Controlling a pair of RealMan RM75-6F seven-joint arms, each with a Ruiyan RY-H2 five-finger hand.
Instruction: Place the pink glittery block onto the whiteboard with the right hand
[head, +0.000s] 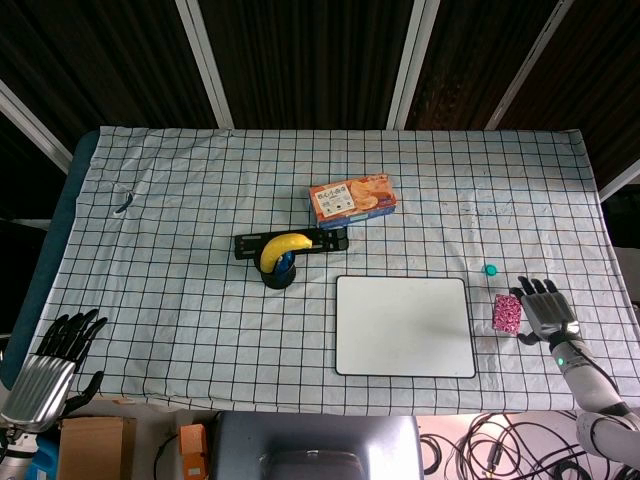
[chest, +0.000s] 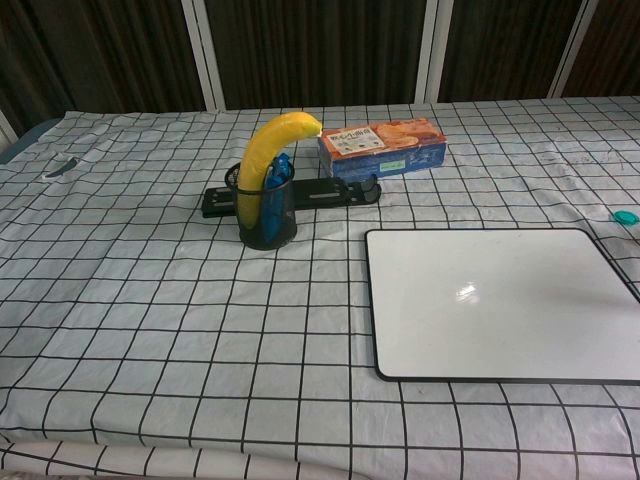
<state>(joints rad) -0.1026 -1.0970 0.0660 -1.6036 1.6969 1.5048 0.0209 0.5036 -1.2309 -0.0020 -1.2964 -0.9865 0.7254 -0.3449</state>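
The pink glittery block (head: 506, 314) lies on the checked cloth just right of the whiteboard (head: 404, 325). My right hand (head: 543, 308) sits immediately right of the block with its fingers spread, close beside it or touching it, holding nothing. My left hand (head: 55, 355) hangs off the table's front left corner, fingers apart and empty. In the chest view the whiteboard (chest: 505, 304) shows; the block and both hands lie outside that frame.
A black cup with a banana (head: 281, 250) stands left of the whiteboard, in front of a black stapler-like bar (head: 291, 243). An orange snack box (head: 351, 198) lies behind. A small teal cap (head: 491, 269) sits near the block.
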